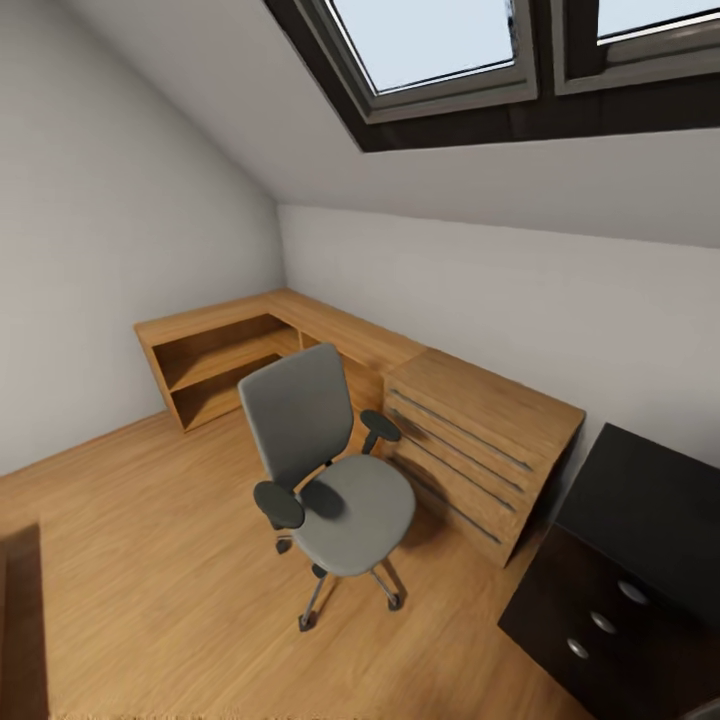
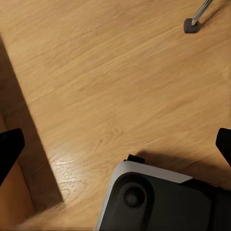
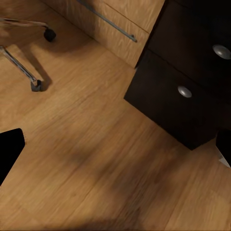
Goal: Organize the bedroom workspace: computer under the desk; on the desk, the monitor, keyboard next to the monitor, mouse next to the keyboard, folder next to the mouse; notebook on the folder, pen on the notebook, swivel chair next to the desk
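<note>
Standing apart, swivel chair (image 1: 335, 470) leaves floor (image 1: 150, 560) beside desk (image 1: 640, 540).

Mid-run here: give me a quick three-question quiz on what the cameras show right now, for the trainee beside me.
1. True or false: a blue folder lies on the swivel chair seat.
2. What stands right beside the desk drawer unit: A) wooden drawer chest B) a bed C) a computer tower?
3. What color are the chair's armrests?

Key: 1 false, the seat is bare. 2 A. 3 black.
</note>
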Robot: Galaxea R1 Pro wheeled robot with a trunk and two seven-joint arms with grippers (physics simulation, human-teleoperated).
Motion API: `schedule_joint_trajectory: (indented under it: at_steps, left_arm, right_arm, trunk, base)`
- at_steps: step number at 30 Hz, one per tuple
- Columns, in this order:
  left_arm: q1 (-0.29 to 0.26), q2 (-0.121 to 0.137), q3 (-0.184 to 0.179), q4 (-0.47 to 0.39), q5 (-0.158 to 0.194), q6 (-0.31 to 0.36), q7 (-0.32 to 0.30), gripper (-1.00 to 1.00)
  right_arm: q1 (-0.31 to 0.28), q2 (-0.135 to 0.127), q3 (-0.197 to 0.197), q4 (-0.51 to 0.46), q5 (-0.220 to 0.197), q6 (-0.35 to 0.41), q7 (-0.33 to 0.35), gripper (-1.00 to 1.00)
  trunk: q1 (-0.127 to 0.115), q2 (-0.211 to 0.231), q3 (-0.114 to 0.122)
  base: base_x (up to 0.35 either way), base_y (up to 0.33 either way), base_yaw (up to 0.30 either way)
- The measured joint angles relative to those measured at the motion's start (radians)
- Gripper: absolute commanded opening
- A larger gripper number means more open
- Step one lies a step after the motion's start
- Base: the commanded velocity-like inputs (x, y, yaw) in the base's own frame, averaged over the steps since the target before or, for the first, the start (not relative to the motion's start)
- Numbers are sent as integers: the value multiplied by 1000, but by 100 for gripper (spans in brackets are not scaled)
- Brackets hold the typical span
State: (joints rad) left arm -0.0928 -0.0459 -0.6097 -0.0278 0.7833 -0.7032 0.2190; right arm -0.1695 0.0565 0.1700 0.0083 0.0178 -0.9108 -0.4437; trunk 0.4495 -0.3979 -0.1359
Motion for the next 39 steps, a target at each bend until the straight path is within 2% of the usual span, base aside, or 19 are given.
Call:
schedule_joint_trajectory:
  at_steps: [6,13,27,39]
  left_arm:
    - [0,-2,-3,0,0,1,1,100]
    - [0,-3,-5,0,-1,-35,1,100]
    - [0,-3,-15,0,-1,-52,1,100]
    - [0,-3,-17,0,0,-52,1,100]
  right_arm:
    - [0,1,1,0,1,1,0,100]
    - [0,2,1,0,1,-2,-3,100]
    - [0,2,1,0,1,-7,-4,100]
    - [0,2,0,0,1,-22,-6,100]
  trunk:
    - [0,0,-6]
    - [0,0,-14]
    - [0,0,-28]
    - [0,0,-41]
  base:
    - [0,0,211]
    - [0,1,213]
    - [0,239,215]
    - [0,28,216]
